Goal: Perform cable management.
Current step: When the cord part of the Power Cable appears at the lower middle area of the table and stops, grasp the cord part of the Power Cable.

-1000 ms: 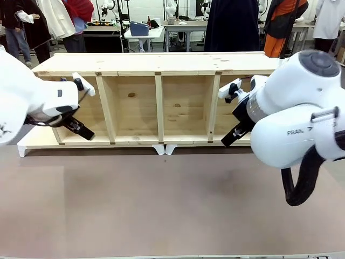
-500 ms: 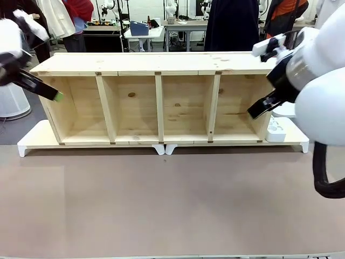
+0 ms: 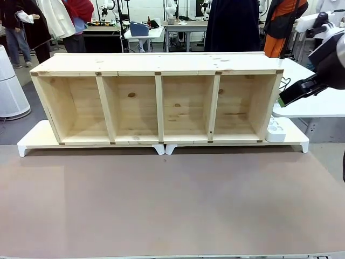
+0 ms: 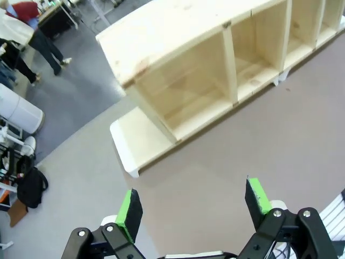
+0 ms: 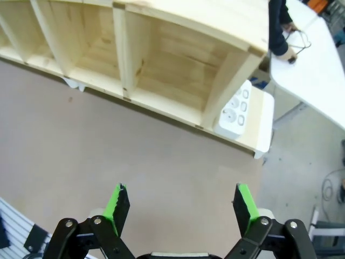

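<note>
A long wooden shelf (image 3: 159,65) with several open compartments stands on a white base (image 3: 32,139) at the far side of the brown table. My right gripper (image 3: 285,97) hangs in the air off the shelf's right end. In the right wrist view it (image 5: 180,208) stands open and empty, high above the table in front of the shelf's right end (image 5: 237,59). My left gripper (image 4: 194,208) is open and empty too, high above the table off the shelf's left end (image 4: 161,81). A thin black cord (image 5: 301,39), possibly the cable, lies on a white side table by a person's hand (image 5: 291,53).
A white power strip (image 3: 275,129) sits on the base at the shelf's right end (image 5: 236,110). A white side table (image 3: 318,105) stands to the right, a white cylinder (image 3: 8,86) to the left. People stand beyond the shelf. A black bag (image 4: 29,186) lies on the floor.
Both arms have drawn back from the shelf's end compartments, upward and outward. The left arm has left the front view; the right gripper now hangs at the picture's right edge. Both stayed open.
</note>
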Action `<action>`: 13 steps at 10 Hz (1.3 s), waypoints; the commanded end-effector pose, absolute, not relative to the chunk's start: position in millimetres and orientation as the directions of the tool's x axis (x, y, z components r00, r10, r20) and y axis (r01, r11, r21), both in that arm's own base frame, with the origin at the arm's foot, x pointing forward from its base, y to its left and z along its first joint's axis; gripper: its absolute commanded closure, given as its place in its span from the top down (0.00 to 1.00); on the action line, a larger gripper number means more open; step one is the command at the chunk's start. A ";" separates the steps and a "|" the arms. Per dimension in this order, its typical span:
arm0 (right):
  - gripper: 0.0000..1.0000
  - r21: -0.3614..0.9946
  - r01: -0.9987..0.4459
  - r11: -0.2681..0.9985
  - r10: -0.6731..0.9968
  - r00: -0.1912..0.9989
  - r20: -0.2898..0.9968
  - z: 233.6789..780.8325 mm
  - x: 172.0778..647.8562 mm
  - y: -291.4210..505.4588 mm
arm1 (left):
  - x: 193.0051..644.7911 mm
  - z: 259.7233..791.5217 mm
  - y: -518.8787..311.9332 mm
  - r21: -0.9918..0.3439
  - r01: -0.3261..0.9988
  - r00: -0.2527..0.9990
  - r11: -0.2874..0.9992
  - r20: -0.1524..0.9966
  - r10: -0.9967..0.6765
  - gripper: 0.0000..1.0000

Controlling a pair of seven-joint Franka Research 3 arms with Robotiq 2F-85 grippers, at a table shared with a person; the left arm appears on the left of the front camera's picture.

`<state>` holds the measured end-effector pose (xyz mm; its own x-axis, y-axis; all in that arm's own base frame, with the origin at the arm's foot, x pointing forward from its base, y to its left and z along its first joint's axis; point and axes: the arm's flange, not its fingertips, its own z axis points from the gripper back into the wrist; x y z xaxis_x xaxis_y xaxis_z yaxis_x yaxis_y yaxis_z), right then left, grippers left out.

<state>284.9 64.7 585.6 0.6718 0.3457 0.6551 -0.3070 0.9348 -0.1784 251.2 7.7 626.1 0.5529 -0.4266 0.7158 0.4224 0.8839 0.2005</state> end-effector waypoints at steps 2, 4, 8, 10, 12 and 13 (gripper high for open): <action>1.00 -0.178 -0.307 0.935 0.346 0.672 0.655 585.6 284.9 64.7 | 252.2 631.4 -10.4 0.219 0.404 0.534 0.888 0.731 -0.423 1.00; 1.00 -0.178 -0.307 0.935 0.346 0.672 0.655 585.6 284.9 64.7 | 252.2 631.4 -10.4 0.219 0.404 0.534 0.888 0.731 -0.423 1.00; 1.00 -0.178 -0.307 0.935 0.346 0.672 0.655 585.6 284.9 64.7 | 252.2 631.4 -10.4 0.219 0.404 0.534 0.888 0.731 -0.423 1.00; 1.00 -0.178 -0.307 0.935 0.346 0.672 0.655 585.6 284.9 64.7 | 252.2 631.4 -10.4 0.219 0.404 0.534 0.888 0.731 -0.423 1.00; 1.00 -0.178 -0.307 0.935 0.346 0.672 0.655 585.6 284.9 64.7 | 252.2 631.4 -10.4 0.219 0.404 0.534 0.888 0.731 -0.423 1.00; 1.00 -0.178 -0.307 0.935 0.346 0.672 0.655 585.6 284.9 64.7 | 252.2 631.4 -10.4 0.219 0.404 0.534 0.888 0.731 -0.423 1.00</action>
